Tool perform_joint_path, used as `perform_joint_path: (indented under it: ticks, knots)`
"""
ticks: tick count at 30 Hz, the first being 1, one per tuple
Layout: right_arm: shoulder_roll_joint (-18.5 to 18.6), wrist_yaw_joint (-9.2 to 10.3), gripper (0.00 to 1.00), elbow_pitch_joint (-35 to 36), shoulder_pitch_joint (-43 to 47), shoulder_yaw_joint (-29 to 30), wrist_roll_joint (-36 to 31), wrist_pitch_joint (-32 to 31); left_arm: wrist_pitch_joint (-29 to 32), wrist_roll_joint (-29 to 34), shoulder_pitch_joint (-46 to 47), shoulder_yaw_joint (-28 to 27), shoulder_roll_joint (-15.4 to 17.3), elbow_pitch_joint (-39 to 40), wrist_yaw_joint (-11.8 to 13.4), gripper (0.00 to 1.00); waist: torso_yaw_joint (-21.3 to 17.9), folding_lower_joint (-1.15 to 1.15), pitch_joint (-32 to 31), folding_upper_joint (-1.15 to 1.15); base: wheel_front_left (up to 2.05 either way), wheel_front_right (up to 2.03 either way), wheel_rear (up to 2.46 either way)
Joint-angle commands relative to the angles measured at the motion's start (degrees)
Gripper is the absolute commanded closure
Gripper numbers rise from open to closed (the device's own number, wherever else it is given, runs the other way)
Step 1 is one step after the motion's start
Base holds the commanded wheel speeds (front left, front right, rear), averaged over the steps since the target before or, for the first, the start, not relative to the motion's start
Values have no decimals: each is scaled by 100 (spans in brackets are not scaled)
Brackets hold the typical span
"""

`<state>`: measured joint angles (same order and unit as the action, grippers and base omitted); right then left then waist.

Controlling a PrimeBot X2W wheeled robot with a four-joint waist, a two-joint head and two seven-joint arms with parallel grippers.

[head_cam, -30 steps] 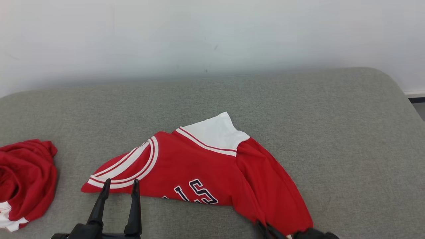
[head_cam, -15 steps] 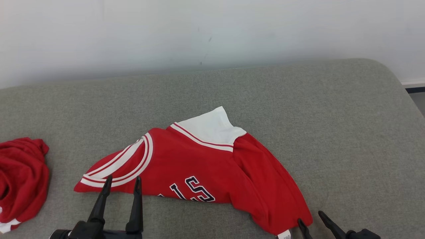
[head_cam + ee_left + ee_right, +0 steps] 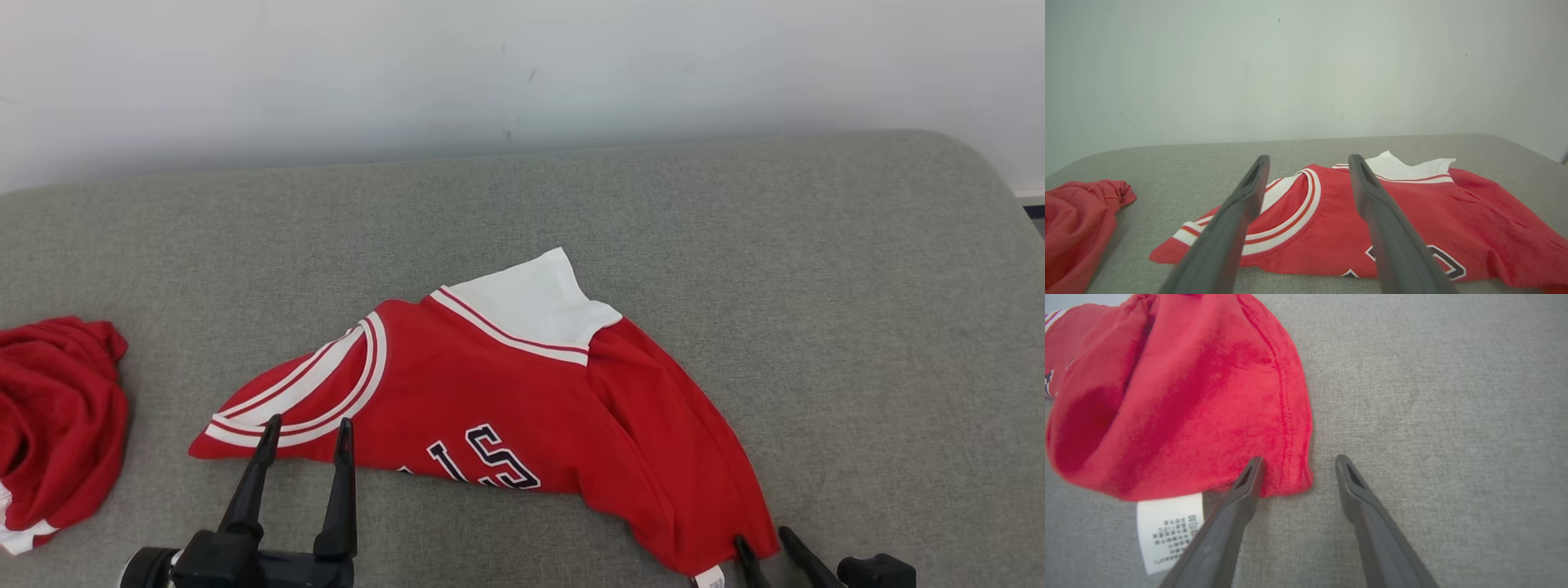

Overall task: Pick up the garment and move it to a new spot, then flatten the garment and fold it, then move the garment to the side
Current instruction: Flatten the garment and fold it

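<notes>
The garment (image 3: 506, 400) is a red jersey with white trim and dark letters, lying partly folded on the grey cushion (image 3: 816, 286). My left gripper (image 3: 309, 423) stands open just in front of its striped left edge, and in the left wrist view that gripper (image 3: 1308, 161) frames the striped trim of the jersey (image 3: 1412, 220). My right gripper (image 3: 762, 537) is open at the jersey's lower right corner. In the right wrist view its left fingertip (image 3: 1255, 467) touches the red hem (image 3: 1180, 396); the right fingertip sits on bare cushion. Nothing is held.
A second red garment (image 3: 57, 425) lies bunched at the cushion's left edge. A white care label (image 3: 1167, 526) sticks out from under the hem. A pale wall (image 3: 490, 65) runs behind the cushion, with bare grey fabric to the right and back.
My right gripper has moved right and down and opened, and now straddles the jersey's lower right corner. The camera shifted a little. The left gripper stayed open in place.
</notes>
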<state>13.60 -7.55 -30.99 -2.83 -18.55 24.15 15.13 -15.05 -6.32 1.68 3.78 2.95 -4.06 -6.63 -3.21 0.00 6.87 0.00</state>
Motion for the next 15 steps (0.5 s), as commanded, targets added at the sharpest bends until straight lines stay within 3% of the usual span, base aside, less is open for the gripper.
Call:
perform_joint_path:
  ticks: [1, 2, 6, 11, 15]
  knots:
    - [-53, 13, 60, -60, -63, -48, 6, 0, -18, 41, 40, -8, -7, 5, -30, 0, 25, 0, 17, 0, 0, 0, 0]
    - [-50, 13, 100, -74, -80, -82, -4, 0, -18, 43, 33, -11, -8, 0, -32, 0, 29, 0, 18, 0, 0, 0, 0]
    - [41, 13, 100, -91, -142, -81, -80, 0, -18, 54, 20, -63, -8, 11, -37, 0, 18, 0, 21, 0, 0, 0, 0]
    - [161, 13, 100, 243, -139, 791, -418, 2, -18, 76, 258, 117, 28, 39, -57, 0, -40, 0, 79, 0, 0, 0, 0]
    - [288, 13, 100, 292, -185, 1118, -759, 2, 40, -179, 790, 570, 245, -199, -78, 0, -72, 0, 219, 0, 0, 0, 0]
